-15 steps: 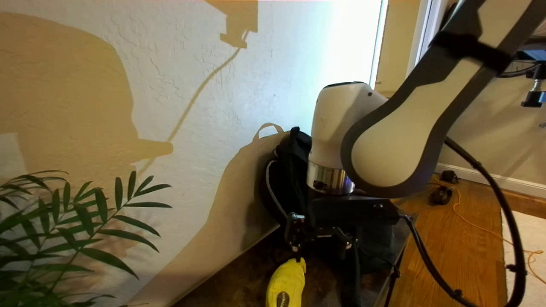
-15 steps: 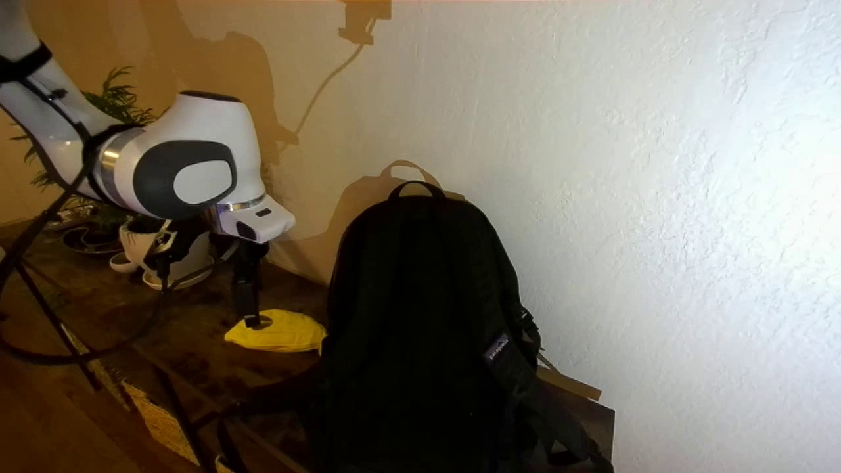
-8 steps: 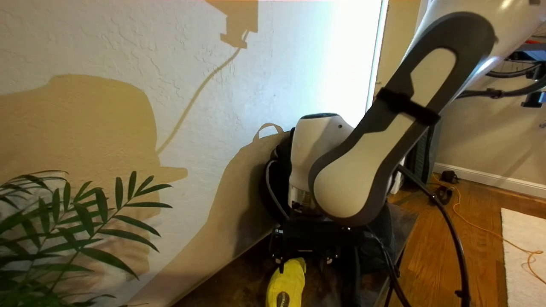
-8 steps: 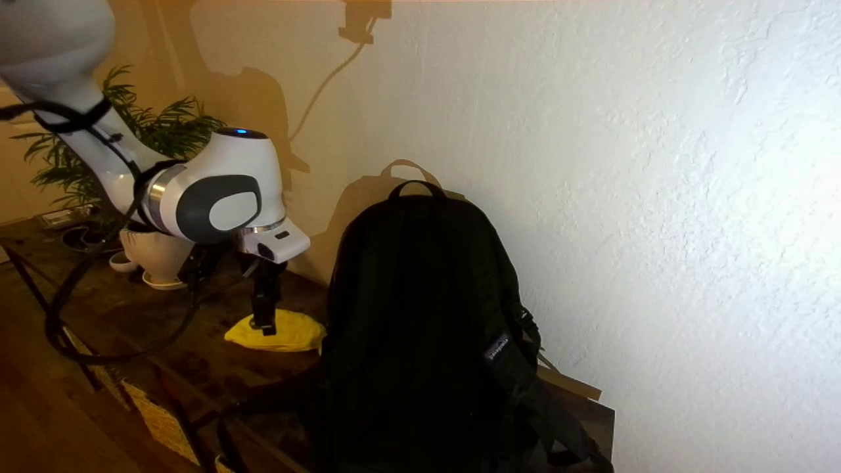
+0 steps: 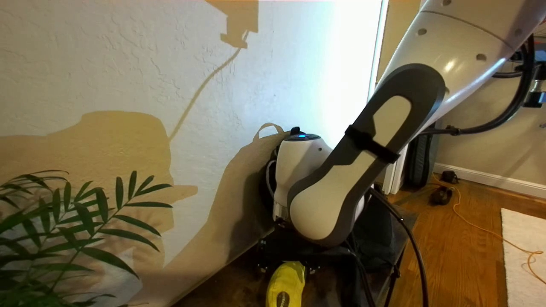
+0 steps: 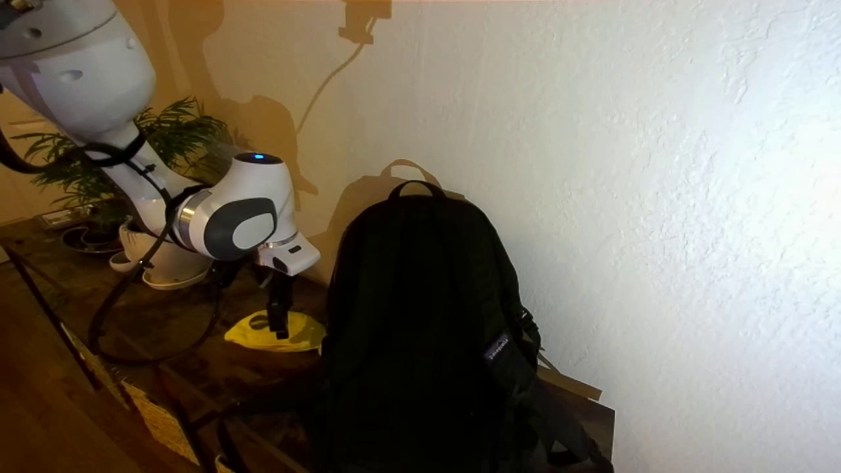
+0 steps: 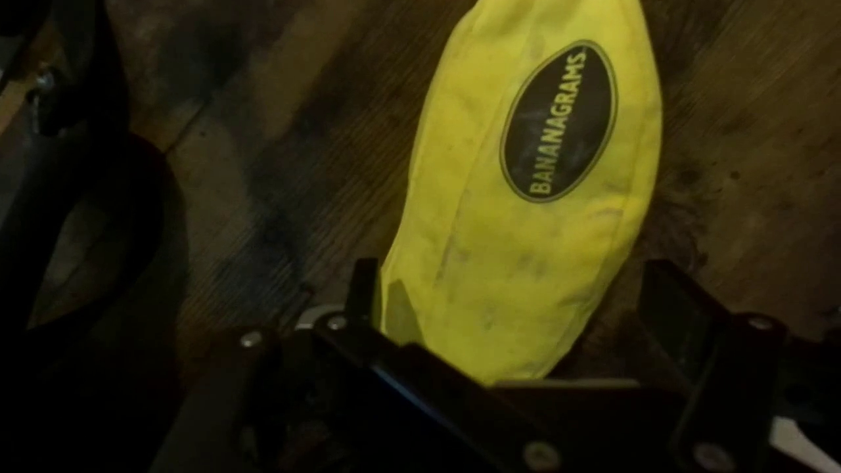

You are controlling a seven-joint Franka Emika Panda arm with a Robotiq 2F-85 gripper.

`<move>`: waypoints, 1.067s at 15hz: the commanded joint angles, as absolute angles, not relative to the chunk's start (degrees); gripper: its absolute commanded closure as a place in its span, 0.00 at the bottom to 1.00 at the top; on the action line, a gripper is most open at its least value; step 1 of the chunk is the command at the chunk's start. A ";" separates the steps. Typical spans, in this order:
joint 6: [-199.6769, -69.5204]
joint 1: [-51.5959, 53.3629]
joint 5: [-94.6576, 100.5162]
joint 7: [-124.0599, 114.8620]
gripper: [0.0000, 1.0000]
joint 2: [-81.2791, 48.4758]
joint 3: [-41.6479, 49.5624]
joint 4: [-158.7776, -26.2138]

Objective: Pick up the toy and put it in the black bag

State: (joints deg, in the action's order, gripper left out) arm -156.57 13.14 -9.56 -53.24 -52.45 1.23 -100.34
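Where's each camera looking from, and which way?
An exterior view: near the palm leaves, facing along the wall toward the Bananagrams pouch; arm from upper right.
An exterior view: close before the black backpack, facing it, palm leaves beyond; arm from upper left.
Wrist view: on the arm's end, facing down at the pouch; open pincer along the bottom.
All three share pouch and pincer; both exterior views share wall, arm and backpack.

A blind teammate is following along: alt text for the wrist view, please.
A tapering yellow fabric pouch labelled BANANAGRAMS lies on a dark wooden surface, one end between the spread fingers of a black jointed gripper. A black fabric strap shows at far left.
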 commanded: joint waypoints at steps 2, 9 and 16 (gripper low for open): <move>-155.10 14.64 -10.83 -54.76 0.00 -55.15 2.52 -96.71; -153.42 14.07 -11.52 -54.24 0.00 -58.86 1.84 -93.66; -152.58 14.40 -11.18 -53.91 0.53 -58.76 1.75 -92.95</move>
State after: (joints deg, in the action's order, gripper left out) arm -153.88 13.40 -10.37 -53.24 -59.62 1.11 -93.05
